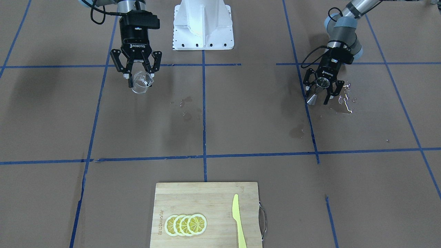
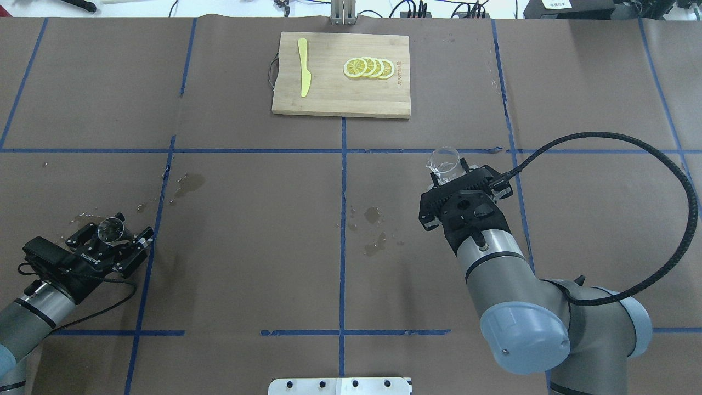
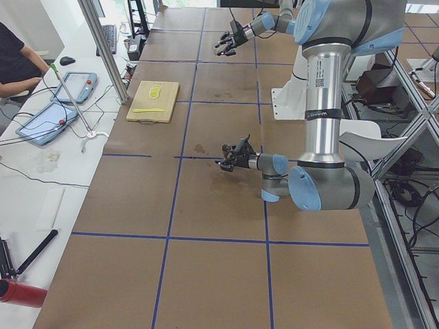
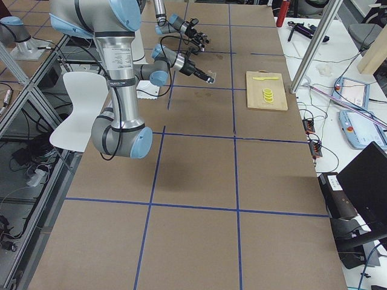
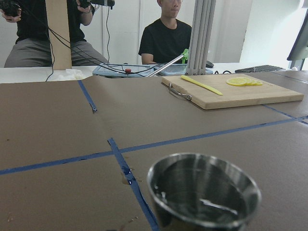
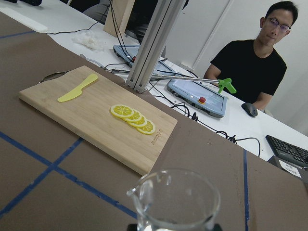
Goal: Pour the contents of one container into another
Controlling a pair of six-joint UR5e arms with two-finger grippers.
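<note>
The clear glass measuring cup (image 1: pixel 140 82) hangs above the table with my right gripper (image 1: pixel 141 80) shut on its sides. It is upright and looks nearly empty in the right wrist view (image 6: pixel 175 202). The steel jigger (image 1: pixel 322 82) stands on the brown paper and has liquid in its top cone (image 5: pixel 204 192). My left gripper (image 1: pixel 317 97) lies low and level around it, with the fingers spread wider than the jigger and apparently not touching it. From overhead the cup (image 2: pixel 444 159) is right of centre and the jigger (image 2: pixel 111 230) is at the far left.
A wooden cutting board (image 2: pixel 340 99) at the far middle carries lemon slices (image 2: pixel 368 67) and a yellow plastic knife (image 2: pixel 303 74). Water is spilled beside the jigger (image 1: pixel 346 101), and damp spots (image 2: pixel 373 230) mark the table's centre. Operators sit beyond the far edge.
</note>
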